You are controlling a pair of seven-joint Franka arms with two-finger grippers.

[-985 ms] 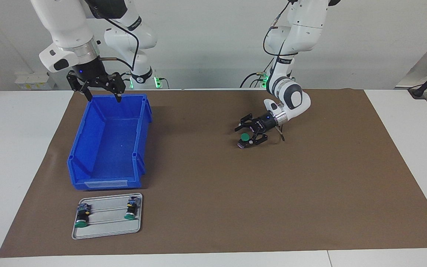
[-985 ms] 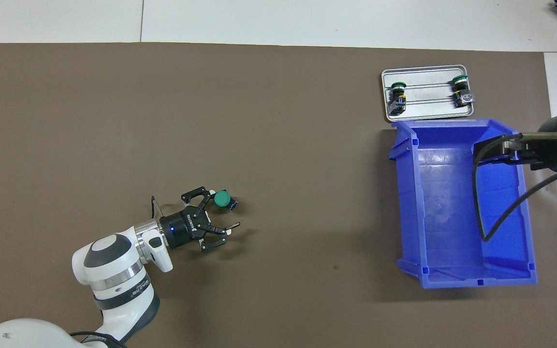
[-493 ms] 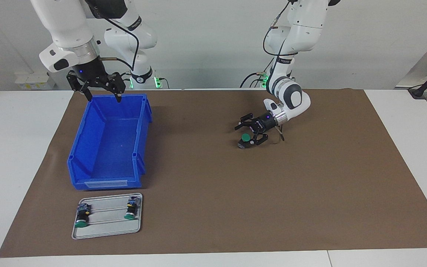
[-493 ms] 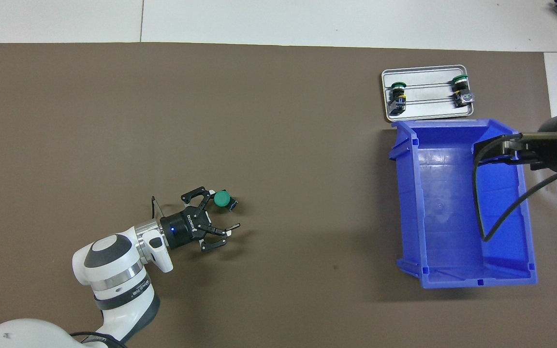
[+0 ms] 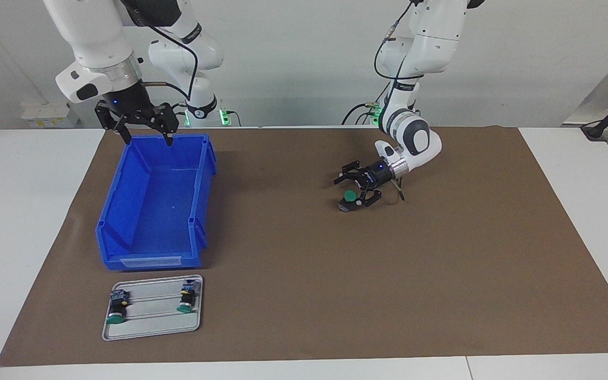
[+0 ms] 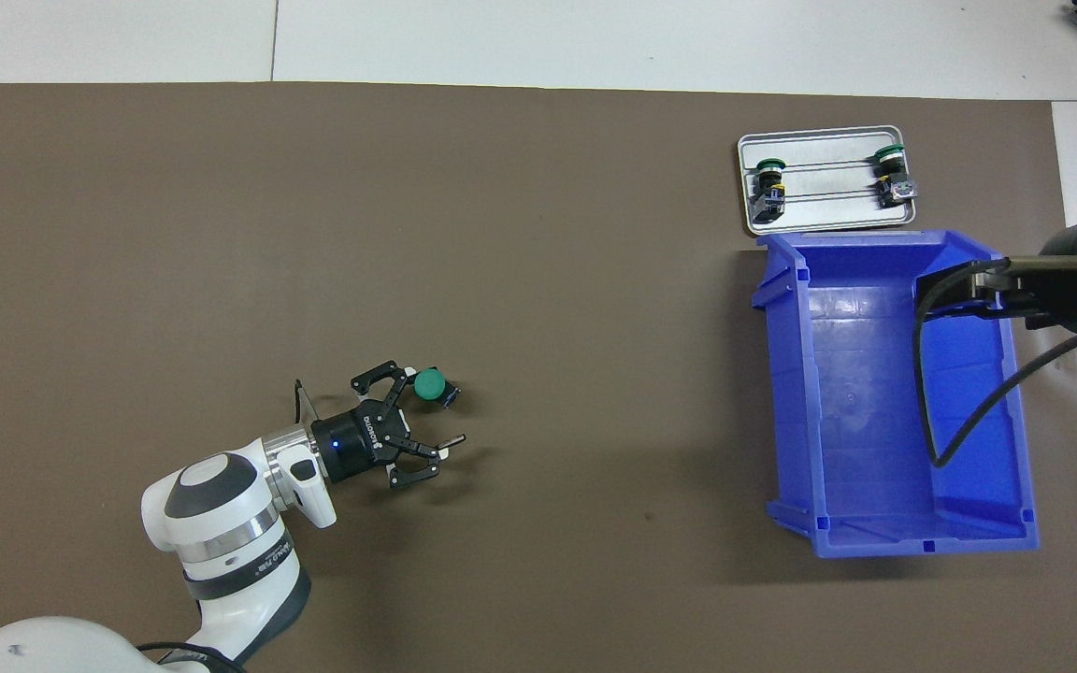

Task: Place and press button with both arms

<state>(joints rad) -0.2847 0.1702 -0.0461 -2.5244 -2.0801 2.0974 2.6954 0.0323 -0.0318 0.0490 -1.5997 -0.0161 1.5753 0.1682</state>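
Left gripper (image 5: 350, 191) open, tray (image 5: 151, 330) holding two buttons (image 5: 115, 307)

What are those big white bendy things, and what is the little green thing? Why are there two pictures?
The white bendy things are two robot arms. Each ends in a black gripper, a hand with two fingers. One picture looks at the robots from across the table; the other looks down from above them, so everything appears turned around.

On the brown mat stands an empty blue bin. Beside it, farther from the robots, lies a small metal tray with two push-buttons on it. A third button, the one with the green cap, stands on the mat toward the left arm's end.

The left gripper is low over the mat, its fingers open on either side of that button, not squeezing it. The right gripper waits, open and empty, above the bin's edge.
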